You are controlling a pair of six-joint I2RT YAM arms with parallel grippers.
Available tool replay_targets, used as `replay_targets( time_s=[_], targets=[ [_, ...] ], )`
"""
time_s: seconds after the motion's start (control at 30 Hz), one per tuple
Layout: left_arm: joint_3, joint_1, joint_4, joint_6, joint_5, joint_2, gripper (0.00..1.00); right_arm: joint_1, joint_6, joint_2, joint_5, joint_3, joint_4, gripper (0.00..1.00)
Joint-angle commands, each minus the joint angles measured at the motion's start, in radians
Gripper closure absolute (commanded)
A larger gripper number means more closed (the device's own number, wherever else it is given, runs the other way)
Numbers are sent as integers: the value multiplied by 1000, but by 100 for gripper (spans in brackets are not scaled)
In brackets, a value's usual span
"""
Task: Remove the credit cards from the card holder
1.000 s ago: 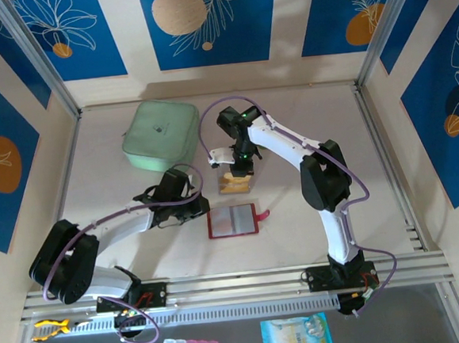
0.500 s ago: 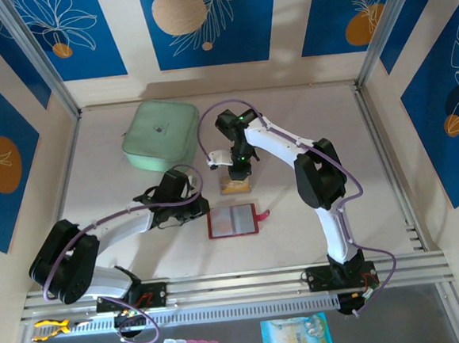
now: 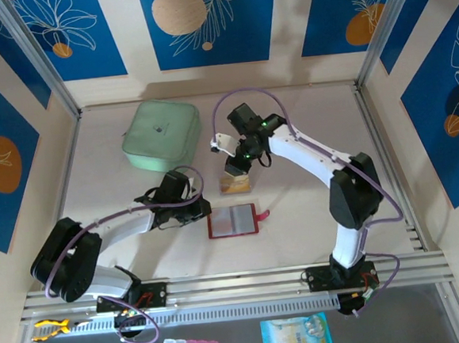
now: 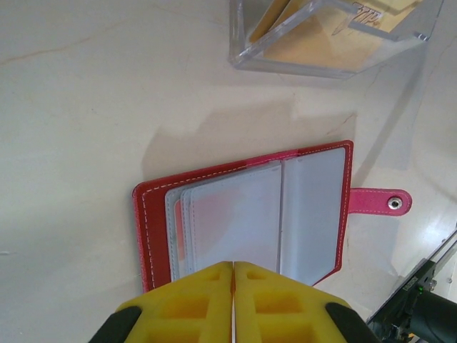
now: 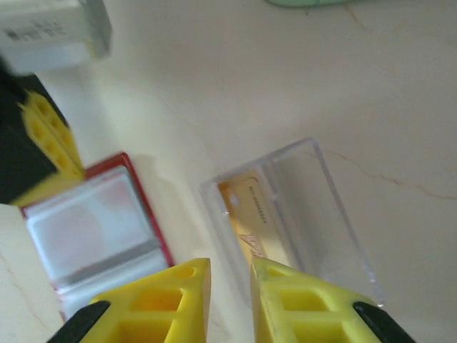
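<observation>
The card holder lay open and flat, red cover down, grey clear pockets facing up, its red tab pointing to 3 o'clock. The tan credit cards sat near it at 12 o'clock, inside a clear box

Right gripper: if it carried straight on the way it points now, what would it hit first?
Most likely the clear plastic box holding tan cards: the right gripper, jaws slightly apart and empty, points at its near edge. The red card holder lies left of that line. Depth is unclear.
</observation>
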Motion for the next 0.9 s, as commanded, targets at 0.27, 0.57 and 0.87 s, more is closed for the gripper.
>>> replay_targets(
  time_s=[0.27, 0.57, 0.87],
  targets=[
    [-24, -18, 12, -22, 38, 41, 94, 105, 903, -181, -52, -369, 335, 84],
    [-77, -39, 35, -56, 16, 41, 95, 164, 1189, -151, -124, -484, 360, 81],
    [-78, -44, 37, -51, 18, 61, 95, 197, 1212, -71, -106, -459, 338, 72]
  ],
)
